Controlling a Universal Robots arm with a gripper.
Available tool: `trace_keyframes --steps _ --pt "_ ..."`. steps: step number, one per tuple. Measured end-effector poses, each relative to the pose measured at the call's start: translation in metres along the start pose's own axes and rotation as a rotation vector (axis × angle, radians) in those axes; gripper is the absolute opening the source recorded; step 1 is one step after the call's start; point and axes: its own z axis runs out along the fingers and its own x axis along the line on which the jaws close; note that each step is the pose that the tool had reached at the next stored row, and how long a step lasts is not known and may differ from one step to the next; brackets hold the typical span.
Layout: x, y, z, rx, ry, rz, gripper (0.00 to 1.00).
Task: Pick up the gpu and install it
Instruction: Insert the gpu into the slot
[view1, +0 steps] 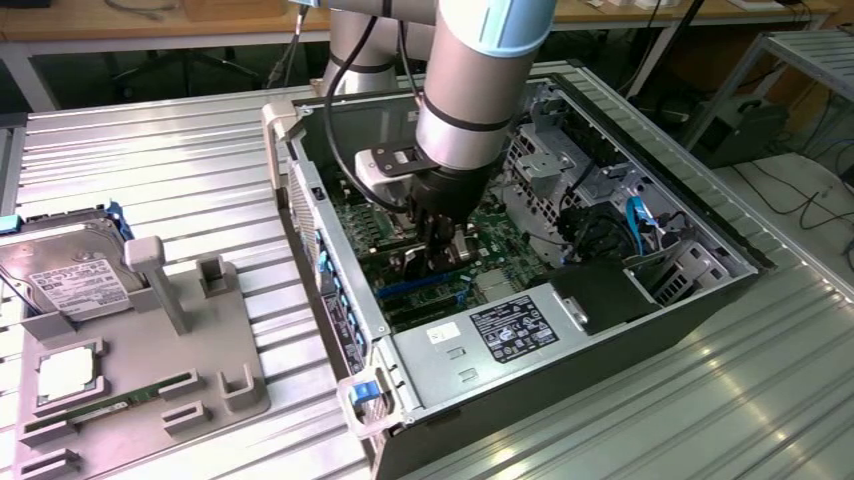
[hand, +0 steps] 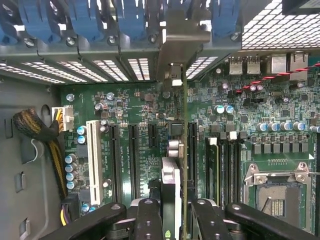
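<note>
Pincer (view1: 446, 248): clamping the gpu (hand: 171, 186) between its two black fingers (hand: 149, 220) — jaws narrowed onto the card's thin body.
Arm (view1: 467, 90): reaching down into the open computer case (view1: 400, 375), which is lying on its side on the ribbed metal table (view1: 174, 150).
Gpu position: standing on edge over the green motherboard (hand: 125, 105) and running along the row of black expansion slots, near the white slot (hand: 93, 162); whether its lower edge is sitting in a slot cannot be told.
End bracket (hand: 181, 35): pointing toward the case's rear wall, lying between the blue latches (hand: 85, 20) — just above the vented slot covers.
Processor socket (hand: 280, 182): lying on the board beyond the memory slots, apart from the card.
Hard drive (view1: 74, 280): resting on the grey fixture (view1: 200, 360) at the exterior view's left, well apart from the case.
</note>
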Motion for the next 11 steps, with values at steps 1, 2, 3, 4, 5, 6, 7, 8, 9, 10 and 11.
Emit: trace_keyframes --steps 1,2,3,4,5,6,7,8,9,10,11 --pt "0.0000 0.0000 0.0004 -0.0021 0.0001 0.000 0.28" --pt "0.0000 0.0000 0.0008 -0.0030 0.0001 0.000 0.28" --pt "0.0000 0.0000 0.0009 -0.0034 0.0003 0.000 0.28" --pt "0.0000 0.0000 0.0008 -0.0036 0.0004 0.000 0.28" --pt "0.0000 0.0000 0.0009 -0.0037 0.0003 0.000 0.28" --pt "0.0000 0.0000 0.0010 -0.0037 0.0001 0.000 0.28" --pt "0.0000 0.0000 0.0011 -0.0036 -0.0001 0.000 0.28" --pt "0.0000 0.0000 0.0015 -0.0035 -0.0003 0.000 0.28" --pt "0.0000 -0.0001 0.0020 -0.0034 -0.0006 0.000 0.28" --pt "0.0000 -0.0001 0.0022 -0.0035 -0.0003 0.000 0.28" --pt "0.0000 0.0000 0.0025 -0.0036 -0.0001 0.000 0.28"
